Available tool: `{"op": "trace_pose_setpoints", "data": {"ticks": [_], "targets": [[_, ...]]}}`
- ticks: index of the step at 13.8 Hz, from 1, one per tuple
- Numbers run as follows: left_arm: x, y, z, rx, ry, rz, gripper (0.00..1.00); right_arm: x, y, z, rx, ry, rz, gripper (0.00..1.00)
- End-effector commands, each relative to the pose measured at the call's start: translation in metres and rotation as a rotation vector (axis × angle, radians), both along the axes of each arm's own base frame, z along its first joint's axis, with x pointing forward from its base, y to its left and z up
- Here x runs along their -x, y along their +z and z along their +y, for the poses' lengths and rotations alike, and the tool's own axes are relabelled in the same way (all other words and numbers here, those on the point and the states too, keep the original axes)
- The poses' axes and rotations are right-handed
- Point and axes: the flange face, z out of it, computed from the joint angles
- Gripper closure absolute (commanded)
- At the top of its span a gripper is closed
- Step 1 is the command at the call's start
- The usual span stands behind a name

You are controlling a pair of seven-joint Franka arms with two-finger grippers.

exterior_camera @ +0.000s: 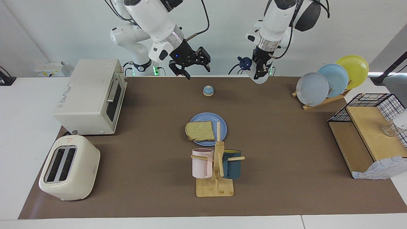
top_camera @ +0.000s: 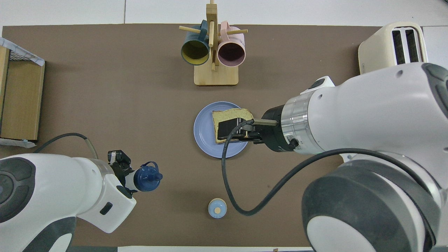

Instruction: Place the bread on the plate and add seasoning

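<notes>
The bread point(exterior_camera: 200, 131) point(top_camera: 231, 114) lies flat on the blue plate point(exterior_camera: 222, 126) point(top_camera: 204, 131) in the middle of the table, its crust slightly past the rim toward the right arm's end. My right gripper point(exterior_camera: 194, 67) point(top_camera: 231, 132) hangs open and empty, raised high; from overhead it covers part of the bread. My left gripper point(exterior_camera: 262, 67) point(top_camera: 123, 172) is also raised and is shut on the seasoning point(exterior_camera: 258, 78) point(top_camera: 147, 178), a whitish bottle held tilted with its navy cap toward the right arm's end.
A blue-domed bell point(exterior_camera: 208, 91) point(top_camera: 217, 208) stands nearer to the robots than the plate. The mug rack point(exterior_camera: 216, 165) stands beside the plate, farther out. Oven point(exterior_camera: 90, 95) and toaster point(exterior_camera: 70, 167) fill the right arm's end; plate rack point(exterior_camera: 330, 79) and wire shelf point(exterior_camera: 369, 136) the left arm's end.
</notes>
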Motion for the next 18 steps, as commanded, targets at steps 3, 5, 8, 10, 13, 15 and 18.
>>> {"op": "trace_pose_setpoints", "data": {"ticks": [3, 5, 8, 10, 13, 15, 18], "targets": [[0.010, 0.003, 0.006, -0.012, -0.026, -0.013, 1.00, -0.003, 0.022, 0.014, -0.081, -0.072, 0.017, 0.08], [0.010, 0.003, 0.006, -0.012, -0.026, -0.013, 1.00, 0.003, 0.025, 0.032, -0.095, -0.088, 0.015, 0.09], [0.010, 0.003, 0.006, -0.012, -0.026, -0.013, 1.00, 0.011, 0.031, 0.052, -0.122, -0.116, -0.006, 0.10], [0.010, 0.003, 0.006, -0.012, -0.024, -0.014, 1.00, 0.011, 0.030, 0.054, -0.122, -0.117, -0.007, 0.10], [0.009, 0.003, 0.007, -0.011, -0.021, -0.014, 1.00, 0.017, 0.026, 0.058, -0.109, -0.102, -0.004, 0.11], [0.010, 0.003, 0.006, -0.011, -0.015, -0.015, 1.00, 0.018, 0.027, 0.061, -0.115, -0.102, -0.015, 0.13], [0.009, 0.003, 0.007, -0.012, -0.004, -0.015, 1.00, 0.028, 0.029, 0.079, -0.129, -0.101, -0.024, 0.20]]}}
